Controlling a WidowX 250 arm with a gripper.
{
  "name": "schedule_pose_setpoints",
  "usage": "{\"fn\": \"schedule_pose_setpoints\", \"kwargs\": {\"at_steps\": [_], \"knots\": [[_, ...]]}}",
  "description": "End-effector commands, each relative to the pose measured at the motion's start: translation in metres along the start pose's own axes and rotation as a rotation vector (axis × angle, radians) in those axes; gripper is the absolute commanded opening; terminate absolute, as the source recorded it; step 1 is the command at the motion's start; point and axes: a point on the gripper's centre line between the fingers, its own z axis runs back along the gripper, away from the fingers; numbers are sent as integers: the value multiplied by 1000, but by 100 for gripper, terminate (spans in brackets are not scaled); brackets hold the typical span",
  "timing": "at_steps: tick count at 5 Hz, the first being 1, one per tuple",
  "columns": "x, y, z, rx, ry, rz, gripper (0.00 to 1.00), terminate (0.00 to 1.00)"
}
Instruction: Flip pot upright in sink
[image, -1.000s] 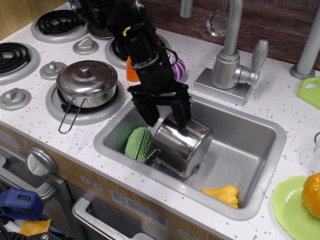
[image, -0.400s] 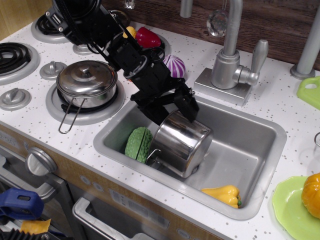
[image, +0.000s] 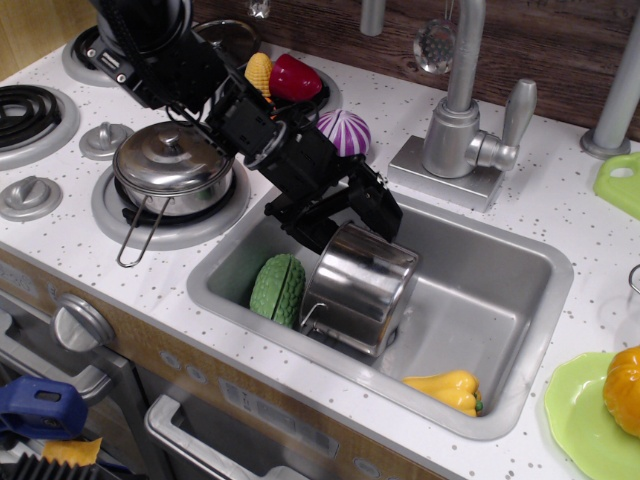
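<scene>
Since the earlier frames the black robot arm (image: 215, 95) has swung lower and further left across the stove side, and the shiny stainless-steel cylindrical pot (image: 358, 287) has tipped a little, its upper rim now raised toward the pincer. Black pincer (image: 345, 222) sits at the pot's upper back edge, fingers spread around the rim area; whether they actually clamp the rim cannot be told from this view. Pot lies tilted on its side inside the large rectangular grey metal sink (image: 500, 290), left of centre, a small wire loop handle showing at its lower left. Green ribbed toy vegetable (image: 277, 288) stands just beside the pot on its left, touching or nearly so. Yellow toy pepper (image: 447, 390) lies at the sink's front wall, apart from the pot. On the white speckled counter (image: 560, 215): shallow steel pot with domed knobbed lid (image: 174, 165) on a burner left of the sink, purple striped toy onion (image: 344, 132) behind the arm, grey faucet (image: 462, 110) at the sink's back rim.
</scene>
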Motion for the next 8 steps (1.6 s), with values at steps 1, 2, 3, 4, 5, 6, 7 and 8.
{"fn": "schedule_pose_setpoints", "kwargs": {"at_steps": [1,2,3,4,5,6,7,8], "knots": [[11,-9,10,-17,-29,-8,0,0],[13,-10,11,-28,-33,-11,0,0],[14,-9,10,-23,-51,-15,0,0],[12,-9,8,14,-74,-28,0,0],[10,-18,-1,68,-120,-18,100,0],[10,-27,-9,224,-136,-50,100,0],[11,-43,-16,265,-152,-15,100,0],[11,-48,-19,372,-144,-39,0,0]]}}
